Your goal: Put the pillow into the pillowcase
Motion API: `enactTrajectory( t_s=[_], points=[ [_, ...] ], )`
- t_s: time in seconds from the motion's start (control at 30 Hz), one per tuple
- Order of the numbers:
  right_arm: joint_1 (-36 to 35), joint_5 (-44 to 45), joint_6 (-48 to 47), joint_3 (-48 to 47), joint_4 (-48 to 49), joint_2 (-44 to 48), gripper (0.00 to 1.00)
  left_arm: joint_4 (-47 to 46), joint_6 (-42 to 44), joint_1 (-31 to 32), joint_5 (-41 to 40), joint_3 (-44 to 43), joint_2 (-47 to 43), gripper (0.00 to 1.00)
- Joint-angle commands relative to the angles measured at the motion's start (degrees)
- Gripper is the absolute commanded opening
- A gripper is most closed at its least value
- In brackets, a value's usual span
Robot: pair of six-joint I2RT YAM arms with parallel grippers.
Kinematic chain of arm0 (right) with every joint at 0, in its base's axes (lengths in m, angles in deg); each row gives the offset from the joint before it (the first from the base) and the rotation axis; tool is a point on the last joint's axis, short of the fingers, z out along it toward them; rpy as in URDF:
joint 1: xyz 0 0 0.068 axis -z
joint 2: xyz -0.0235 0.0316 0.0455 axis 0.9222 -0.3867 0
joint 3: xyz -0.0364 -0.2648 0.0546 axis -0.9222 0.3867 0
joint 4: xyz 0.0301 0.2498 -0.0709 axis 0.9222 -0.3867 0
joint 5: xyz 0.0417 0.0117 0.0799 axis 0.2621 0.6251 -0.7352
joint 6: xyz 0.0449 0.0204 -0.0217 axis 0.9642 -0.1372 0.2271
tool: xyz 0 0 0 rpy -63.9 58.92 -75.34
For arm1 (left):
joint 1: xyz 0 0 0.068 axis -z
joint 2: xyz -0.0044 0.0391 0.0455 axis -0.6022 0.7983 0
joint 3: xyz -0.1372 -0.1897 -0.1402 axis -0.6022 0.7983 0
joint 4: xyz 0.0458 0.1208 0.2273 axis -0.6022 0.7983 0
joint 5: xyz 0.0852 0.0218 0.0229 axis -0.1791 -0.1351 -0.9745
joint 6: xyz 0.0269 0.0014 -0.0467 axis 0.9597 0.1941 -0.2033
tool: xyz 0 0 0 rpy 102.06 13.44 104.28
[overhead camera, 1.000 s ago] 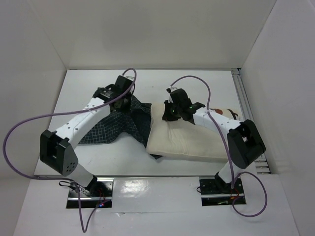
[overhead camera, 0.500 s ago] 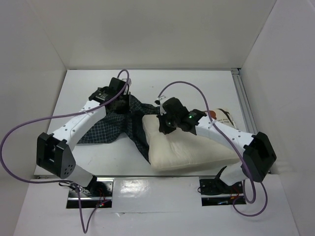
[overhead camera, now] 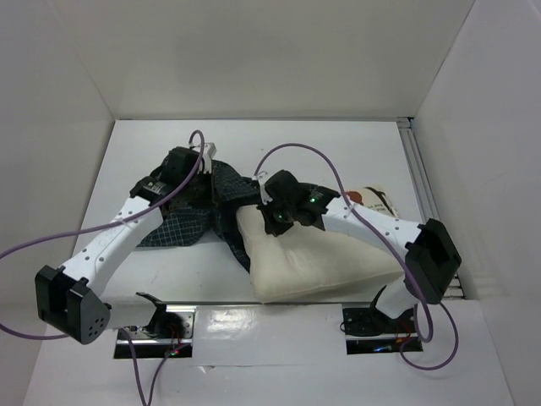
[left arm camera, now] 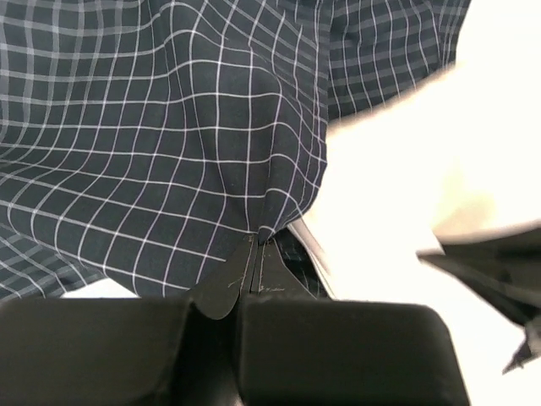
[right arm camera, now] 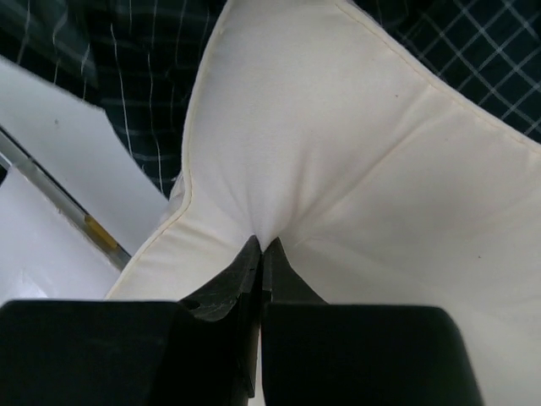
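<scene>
Now: left arm reaches far forward, raised over the bench (overhead camera: 355, 148). Left end effector (left arm camera: 258, 244) is pressed together on a fold of the pillowcase (left arm camera: 169, 127), and the cloth tents at the pinch. Right arm is bent at the elbow, forearm angled leftward over the pillow (overhead camera: 330, 254). Right end effector (right arm camera: 262, 248) pinches the pillow's cover near its left corner. Pillow lies right of centre, its left edge overlapping the crumpled pillowcase.
</scene>
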Motion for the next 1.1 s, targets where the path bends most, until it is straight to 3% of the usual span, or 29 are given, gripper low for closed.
enactTrajectory(
  t_s=[0.0, 0.23, 0.53, 0.7, 0.9, 1.07],
  points=[
    [0.36, -1.05, -1.97, -8.81, 3.15, -3.63, 0.0, -1.71, 0.17, -0.3, 3.58, 1.72, -3.53, 0.0],
    [2.29, -1.05, -3.12, -19.38, 1.3, -10.68, 0.0, -0.48, 2.2, 0.31, 5.6, 4.18, -5.29, 0.0],
    [9.93, -5.79, 2.76, -30.89, -1.6, -19.89, 0.0, 3.11, 5.98, 0.31, 5.34, 4.19, -6.52, 0.0],
    [13.02, -7.02, 7.77, -30.38, 2.96, -22.46, 0.0, 3.12, 6.51, 0.84, 7.1, 6.12, -7.66, 0.0],
    [19.17, -15.63, 16.12, -25.64, 12.88, -24.48, 0.0, 3.12, 6.51, 3.56, 8.24, 9.81, -8.28, 0.0],
    [20.41, -12.23, 22.17, -25.01, 15.09, -27.38, 0.0, 4.17, 7.12, 3.56, 10.43, 11.13, -9.42, 0.0]
  ],
)
